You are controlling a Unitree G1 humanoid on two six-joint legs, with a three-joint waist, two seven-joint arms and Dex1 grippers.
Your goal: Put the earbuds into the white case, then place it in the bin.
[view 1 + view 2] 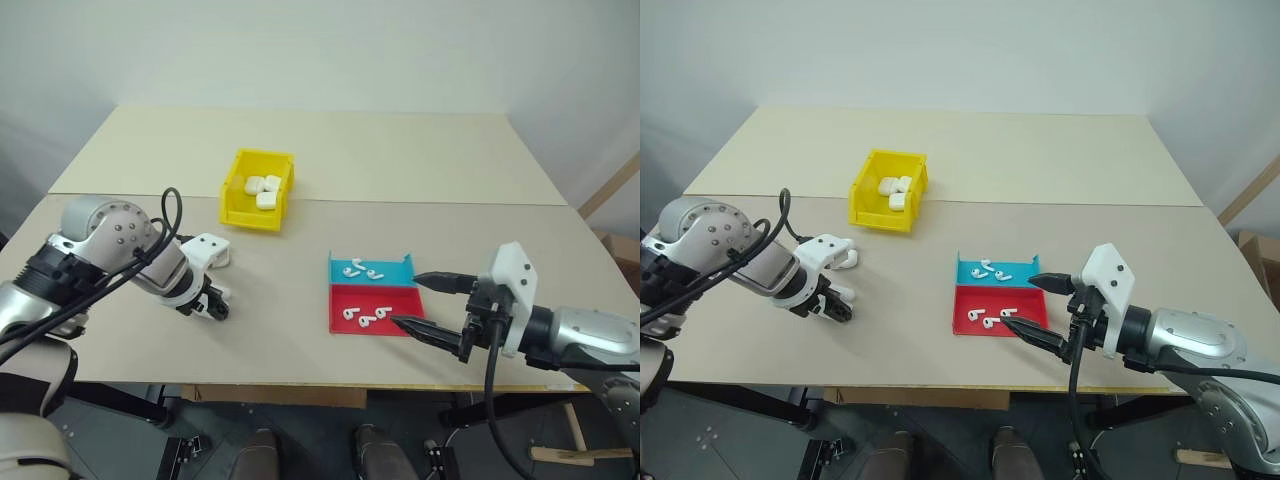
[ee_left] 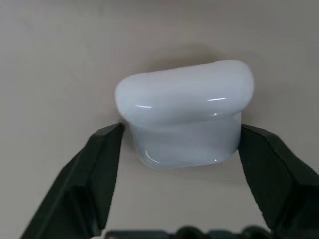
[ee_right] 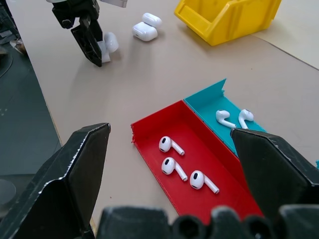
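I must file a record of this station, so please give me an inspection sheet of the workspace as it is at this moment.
Surface: beige table, two boards joined by a seam.
Job's things: white case between the fingers of the left gripper; two more cases beside it; six earbuds in the teal and red tray; yellow bin holding cases.
Clutter: nothing seen.
Grippers: left gripper closing on the white case at the table; right gripper open, near the tray.
Cables: black cables on the left arm.
Surroundings: white wall.
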